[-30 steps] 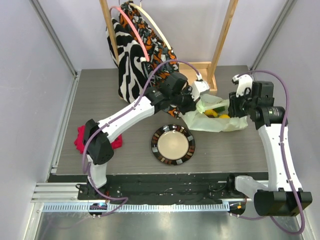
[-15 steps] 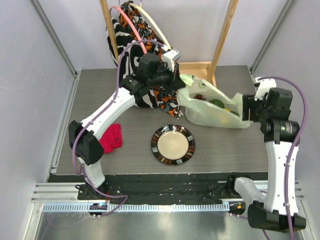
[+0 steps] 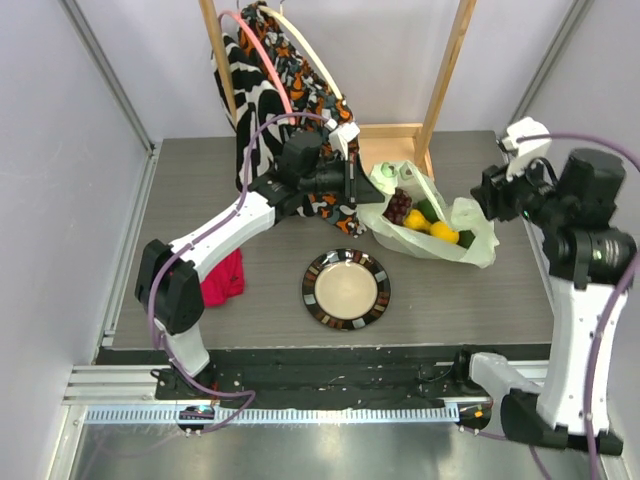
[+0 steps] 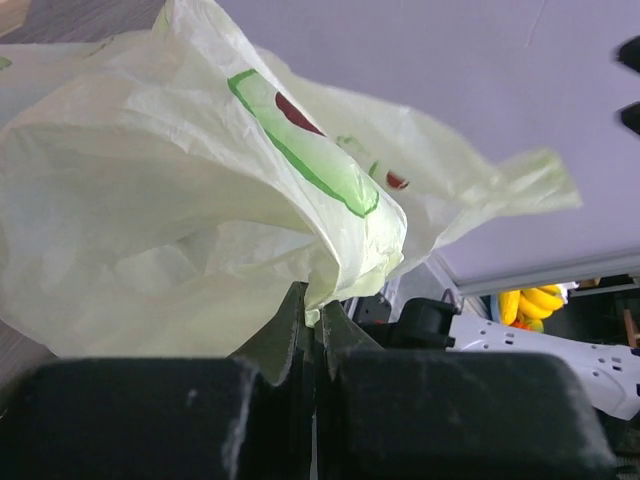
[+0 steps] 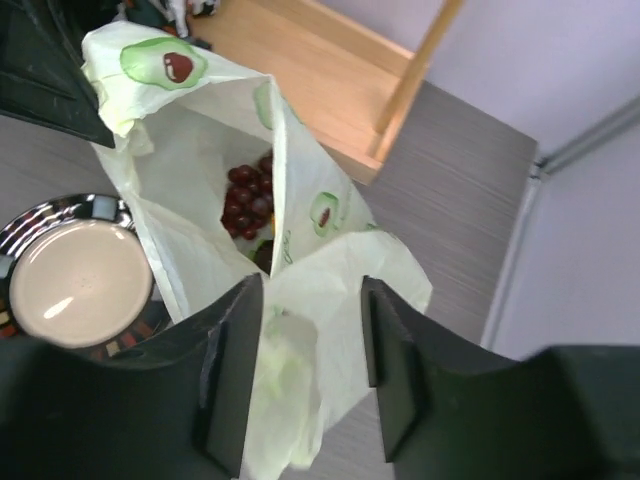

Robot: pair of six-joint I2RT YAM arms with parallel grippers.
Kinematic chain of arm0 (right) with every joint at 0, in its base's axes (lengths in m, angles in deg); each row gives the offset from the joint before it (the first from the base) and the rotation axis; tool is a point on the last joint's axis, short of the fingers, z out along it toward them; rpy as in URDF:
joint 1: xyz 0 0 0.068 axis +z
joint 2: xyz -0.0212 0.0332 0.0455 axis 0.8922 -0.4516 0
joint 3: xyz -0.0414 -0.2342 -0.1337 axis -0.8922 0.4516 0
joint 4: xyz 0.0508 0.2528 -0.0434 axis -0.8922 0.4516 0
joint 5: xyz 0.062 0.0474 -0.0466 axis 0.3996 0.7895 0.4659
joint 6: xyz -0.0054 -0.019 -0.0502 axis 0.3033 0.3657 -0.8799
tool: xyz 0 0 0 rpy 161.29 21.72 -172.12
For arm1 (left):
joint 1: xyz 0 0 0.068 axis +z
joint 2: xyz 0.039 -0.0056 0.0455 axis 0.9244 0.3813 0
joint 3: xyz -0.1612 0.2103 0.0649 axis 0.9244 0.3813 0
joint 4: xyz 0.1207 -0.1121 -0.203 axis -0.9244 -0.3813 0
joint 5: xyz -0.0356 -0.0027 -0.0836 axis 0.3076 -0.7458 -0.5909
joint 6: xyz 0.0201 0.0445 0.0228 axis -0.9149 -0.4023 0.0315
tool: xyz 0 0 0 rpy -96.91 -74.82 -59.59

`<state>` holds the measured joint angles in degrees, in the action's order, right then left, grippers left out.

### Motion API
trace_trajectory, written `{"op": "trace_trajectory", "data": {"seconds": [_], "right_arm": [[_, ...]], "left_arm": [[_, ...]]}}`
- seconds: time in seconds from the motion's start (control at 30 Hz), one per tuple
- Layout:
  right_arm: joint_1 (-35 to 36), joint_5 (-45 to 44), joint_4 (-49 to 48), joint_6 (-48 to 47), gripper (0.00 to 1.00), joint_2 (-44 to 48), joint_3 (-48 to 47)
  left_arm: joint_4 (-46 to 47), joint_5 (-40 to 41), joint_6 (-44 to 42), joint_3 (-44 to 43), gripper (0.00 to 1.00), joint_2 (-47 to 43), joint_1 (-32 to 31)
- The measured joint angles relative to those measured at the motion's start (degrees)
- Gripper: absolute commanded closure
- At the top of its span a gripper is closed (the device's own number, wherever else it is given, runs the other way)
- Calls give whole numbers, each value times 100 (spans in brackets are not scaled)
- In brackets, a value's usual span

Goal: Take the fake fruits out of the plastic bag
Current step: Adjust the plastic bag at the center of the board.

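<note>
**A:** What is the plastic bag (image 3: 470, 248) made of?

**B:** It's thin, crinkly film, a translucent pale green-white. It's printed with green-rimmed avocado halves that have dark red pits. It slumps on the grey wood-grain table (image 3: 180, 200), right of centre in the overhead view, with its mouth gaping upward.

**A:** And the fake fruits (image 3: 420, 220)?

**B:** They're all inside the bag, small, glossy and smooth. A knobbly dark red grape bunch (image 3: 398, 207) sits nearest the upper left of the opening. A yellow lemon (image 3: 415, 221) is just below it, and an orange-yellow round fruit (image 3: 443, 233) lies further right. A green fruit (image 3: 428, 209) is tucked between them.

**A:** What about the left gripper (image 4: 312, 318)?

**B:** It's at the bag's left rim. The dark jaws are pressed together on a bunched fold of film, which rises from them in soft creases.

**A:** And the right gripper (image 5: 312, 300)?

**B:** It's over the bag's right end with its fingers spread. A fold of film lies beyond the empty gap between them. The grapes show beyond its fingertips, deep in the bag.

**A:** Is anything else nearby?

**B:** A round glossy plate (image 3: 346, 290) with a cream centre and a dark patterned rim sits just below and left of the bag.
</note>
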<state>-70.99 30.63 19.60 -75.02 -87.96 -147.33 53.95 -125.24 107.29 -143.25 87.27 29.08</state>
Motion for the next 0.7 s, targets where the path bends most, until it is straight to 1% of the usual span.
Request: {"op": "trace_trajectory", "data": {"seconds": [0.13, 0.27, 0.4, 0.5, 0.53, 0.6, 0.7], "right_arm": [[481, 271, -245, 109, 67, -699, 131], [1099, 323, -533, 173, 69, -1287, 772], [1602, 348, -728, 400, 73, -1526, 1069], [1679, 299, -1038, 658, 73, -1493, 1399], [1676, 179, -1237, 780, 73, -1471, 1659], [1674, -136, -1447, 990, 76, -1460, 2116], [1665, -1167, -1825, 1375, 77, -1460, 2983]], "left_arm": [[103, 28, 195, 11, 100, -92, 7], [81, 37, 188, 13, 100, -247, 7], [79, 55, 186, 39, 100, -337, 15], [79, 83, 181, 90, 100, -367, 39], [76, 83, 179, 103, 100, -374, 50], [76, 83, 162, 142, 100, -382, 85], [59, 83, 109, 245, 100, -422, 149]]}}
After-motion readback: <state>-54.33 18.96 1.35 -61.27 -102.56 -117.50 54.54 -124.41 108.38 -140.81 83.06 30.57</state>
